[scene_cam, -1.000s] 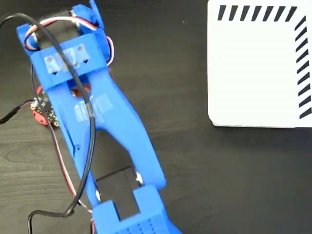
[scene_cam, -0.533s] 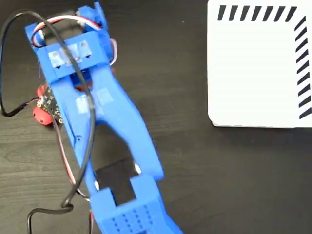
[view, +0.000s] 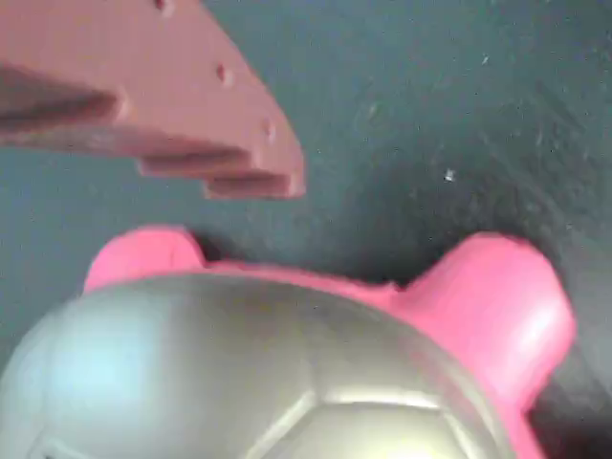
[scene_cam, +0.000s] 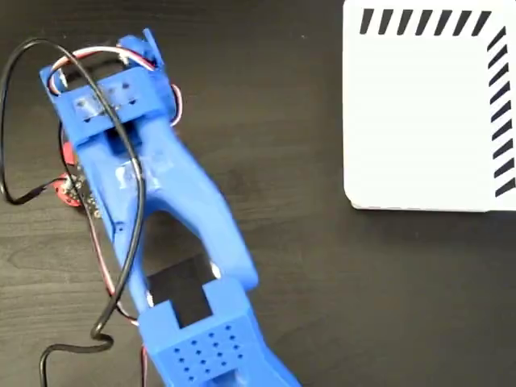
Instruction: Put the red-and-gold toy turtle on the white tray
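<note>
Blue arm (scene_cam: 161, 201) covers toy turtle (view: 287, 373) at left of fixed view, red bits peeking out. White tray (scene_cam: 419, 113) upper right, well apart. Gripper (view: 191, 124) state: can't tell.

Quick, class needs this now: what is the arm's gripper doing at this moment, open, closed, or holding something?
Gripper: cannot be told. The wrist view shows only one finger, just above the red-and-gold toy turtle; the fixed view hides the jaws under the arm.

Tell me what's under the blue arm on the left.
Red bits of the small red-and-gold toy turtle poke out beside the blue plastic arm; its shell is covered there, and the jaws are hidden.
</note>
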Action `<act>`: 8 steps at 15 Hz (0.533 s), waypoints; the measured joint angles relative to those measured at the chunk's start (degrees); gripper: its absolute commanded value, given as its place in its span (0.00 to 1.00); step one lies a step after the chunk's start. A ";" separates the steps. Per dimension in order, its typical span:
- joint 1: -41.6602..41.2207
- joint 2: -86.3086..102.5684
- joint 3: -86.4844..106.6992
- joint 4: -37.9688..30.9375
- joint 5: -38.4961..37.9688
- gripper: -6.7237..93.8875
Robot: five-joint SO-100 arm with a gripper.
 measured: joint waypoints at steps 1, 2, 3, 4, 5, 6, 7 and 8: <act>0.09 -0.35 0.00 0.00 0.44 0.72; -0.09 -0.97 0.00 0.00 0.88 0.66; -0.70 -1.05 0.09 -0.44 0.88 0.65; -1.23 -1.41 0.09 -1.23 0.88 0.56; -1.32 -1.85 0.09 -1.93 1.23 0.40; -1.14 -1.93 0.09 -2.46 1.93 0.29; -1.32 -1.93 0.00 -3.25 2.46 0.25; -1.41 -1.85 0.00 -3.69 2.90 0.20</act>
